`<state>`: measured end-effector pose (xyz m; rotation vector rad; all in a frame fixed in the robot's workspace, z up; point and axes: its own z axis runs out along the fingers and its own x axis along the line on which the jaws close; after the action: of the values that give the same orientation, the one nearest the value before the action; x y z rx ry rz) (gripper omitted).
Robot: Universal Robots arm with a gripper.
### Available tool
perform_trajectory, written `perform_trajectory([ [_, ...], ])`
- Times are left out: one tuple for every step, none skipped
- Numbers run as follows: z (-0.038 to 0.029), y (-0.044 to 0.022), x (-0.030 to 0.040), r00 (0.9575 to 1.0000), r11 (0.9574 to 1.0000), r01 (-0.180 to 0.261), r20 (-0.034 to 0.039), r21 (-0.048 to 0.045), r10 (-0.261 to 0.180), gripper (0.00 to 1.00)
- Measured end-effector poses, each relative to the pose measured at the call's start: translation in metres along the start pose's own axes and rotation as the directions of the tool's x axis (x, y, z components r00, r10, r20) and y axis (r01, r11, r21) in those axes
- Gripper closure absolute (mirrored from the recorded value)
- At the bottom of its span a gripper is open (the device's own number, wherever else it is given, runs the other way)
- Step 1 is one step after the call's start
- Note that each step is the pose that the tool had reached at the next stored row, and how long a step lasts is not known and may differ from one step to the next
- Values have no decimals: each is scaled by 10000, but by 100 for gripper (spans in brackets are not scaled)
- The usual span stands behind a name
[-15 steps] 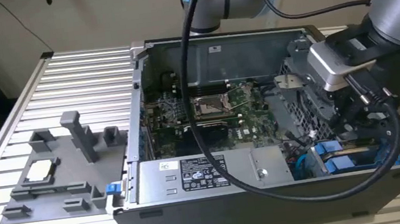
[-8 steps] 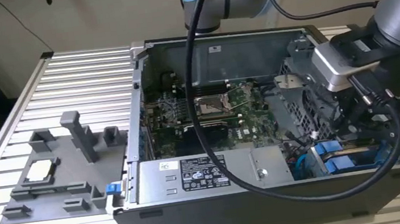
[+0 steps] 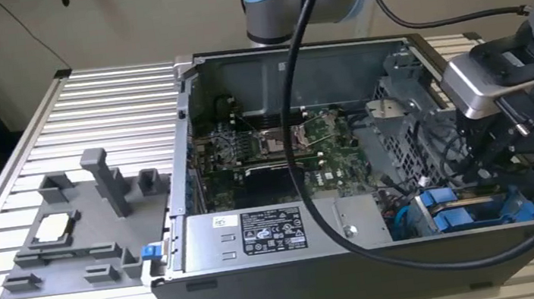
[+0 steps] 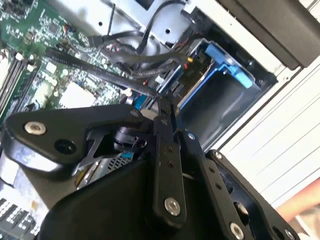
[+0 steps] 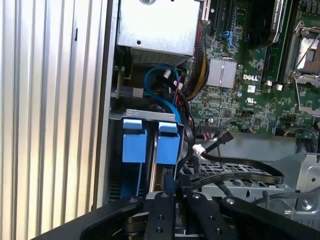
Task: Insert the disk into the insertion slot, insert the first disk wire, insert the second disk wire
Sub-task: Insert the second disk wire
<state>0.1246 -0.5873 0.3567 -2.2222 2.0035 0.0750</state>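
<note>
Hovering over drive bay at open computer case [image 3: 294, 284] corner, gripper [image 4: 162, 107] points slim fingers, nearly together, at cable bundle [image 4: 135, 70]; whether pinching wire, cannot tell. Disk [image 5: 150, 142] sits seated in bay slot, blue carrier tabs outward, near wires.

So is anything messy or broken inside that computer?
Nothing looks broken. The computer case lies open on its side, and loose wires bunch up beside the blue drive bay, where the gripper reaches in. That looks like work underway, not damage.
</note>
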Motion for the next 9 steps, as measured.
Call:
perform_trajectory([
  [4, -3, 3, 10000, 10000, -19, -6, -30, 19, 84],
  [9, -5, 5, 10000, 10000, -48, -13, -34, 48, 84],
  [16, -12, 7, 10000, 10000, -73, -14, -33, 73, 84],
  [22, -20, 9, 10000, 9999, -96, -16, -31, 96, 84],
  [28, -28, 11, 9999, 9999, -124, -18, -27, 124, 84],
  [34, -34, 12, 9999, 9999, -159, -20, -22, 159, 84],
  [42, -34, 15, 9998, 9998, -222, -25, -13, 221, 84],
  [49, -33, 18, 9995, 9995, -324, -32, 1, 324, 84],
  [56, -33, 20, 9990, 9990, -444, -42, 18, 444, 84],
])
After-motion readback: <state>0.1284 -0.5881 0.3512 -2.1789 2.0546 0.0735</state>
